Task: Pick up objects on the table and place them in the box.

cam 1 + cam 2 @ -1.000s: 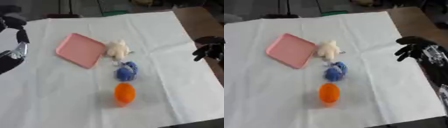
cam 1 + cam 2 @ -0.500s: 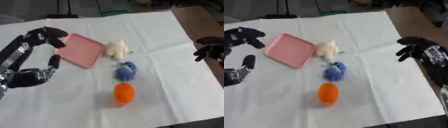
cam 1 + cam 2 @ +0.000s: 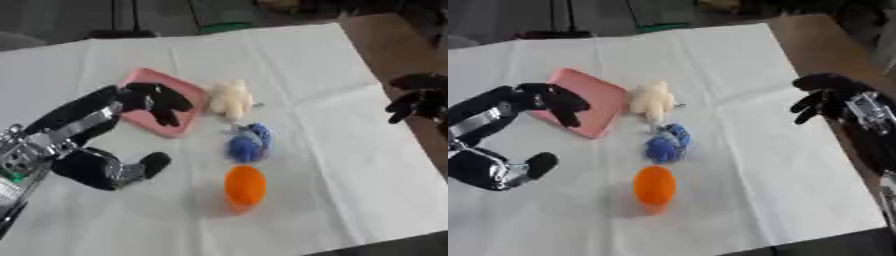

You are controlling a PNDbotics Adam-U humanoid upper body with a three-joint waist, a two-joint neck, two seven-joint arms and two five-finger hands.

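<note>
Soft toys beside a flat pink tray (image 3: 179, 120) on a white cloth-covered table (image 3: 332, 150).
Left hand (image 3: 157, 100), fingers seemingly relaxed, hangs over it; right hand (image 3: 824, 97), fingers loosely curled, empty, at the right edge.

My left hand (image 3: 157, 102) covers part of the pink tray (image 3: 179, 122); the right hand (image 3: 418, 97) is cut off at the right edge.

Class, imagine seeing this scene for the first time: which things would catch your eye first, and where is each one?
The robot's black left hand reaches in from the left over the pink tray on the white cloth. Right of the tray, a row runs toward the camera: cream plush toy, blue toy, orange object. The right hand hangs at the right edge.
</note>
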